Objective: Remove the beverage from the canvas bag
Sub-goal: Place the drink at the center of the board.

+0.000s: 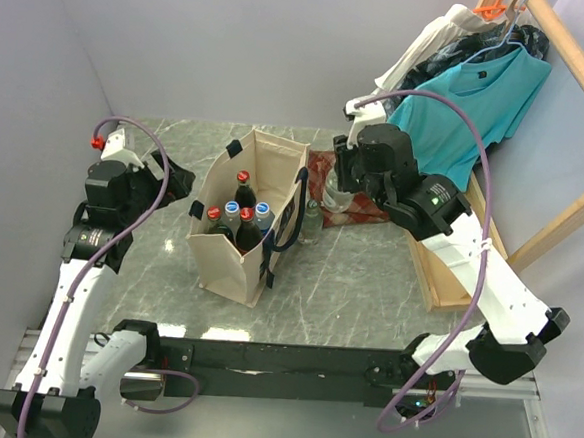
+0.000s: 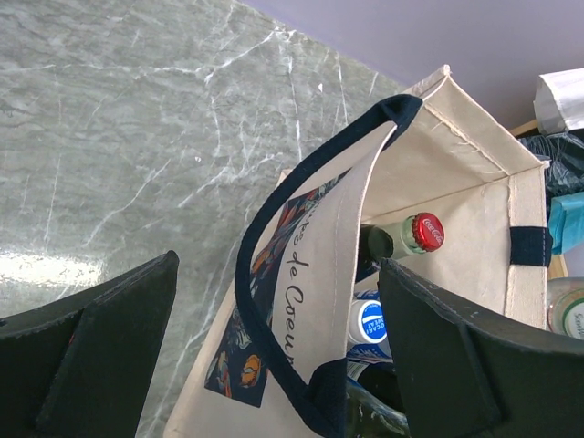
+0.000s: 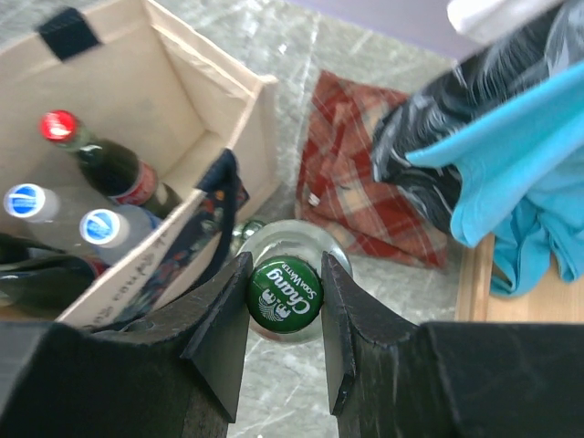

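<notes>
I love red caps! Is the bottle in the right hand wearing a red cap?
No, the right hand squeezes a bottle with a green cap.

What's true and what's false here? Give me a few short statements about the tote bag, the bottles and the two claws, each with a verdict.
1. The right claw is shut on the clear glass bottle with a green cap. True.
2. That bottle sits inside the beige canvas tote bag. False: it is outside, beside the bag, near the red plaid cloth.
3. The left claw is open and holds nothing. True.
4. The bag is empty. False: it holds several bottles, among them a glass bottle with a red cap and a bottle with a blue cap.
</notes>
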Controlling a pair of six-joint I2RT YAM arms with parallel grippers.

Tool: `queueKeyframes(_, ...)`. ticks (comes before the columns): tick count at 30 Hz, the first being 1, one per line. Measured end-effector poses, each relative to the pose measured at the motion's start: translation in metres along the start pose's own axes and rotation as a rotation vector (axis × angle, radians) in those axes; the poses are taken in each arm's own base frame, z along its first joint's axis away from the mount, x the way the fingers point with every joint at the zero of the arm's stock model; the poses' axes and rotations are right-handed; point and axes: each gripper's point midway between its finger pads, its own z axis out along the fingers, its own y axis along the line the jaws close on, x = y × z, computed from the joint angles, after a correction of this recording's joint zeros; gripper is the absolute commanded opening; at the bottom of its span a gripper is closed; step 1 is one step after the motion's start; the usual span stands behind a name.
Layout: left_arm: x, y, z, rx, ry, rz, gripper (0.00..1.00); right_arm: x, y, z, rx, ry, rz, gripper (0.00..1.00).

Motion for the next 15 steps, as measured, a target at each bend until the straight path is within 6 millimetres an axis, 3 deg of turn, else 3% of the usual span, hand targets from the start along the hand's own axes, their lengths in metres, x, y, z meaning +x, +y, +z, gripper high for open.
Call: queueKeyframes(15,0.004,0.002,0.003,-0.003,0.005,-0.015,0.96,0.038,-0.031,0.017,0.058,0.047,0.076,0.0)
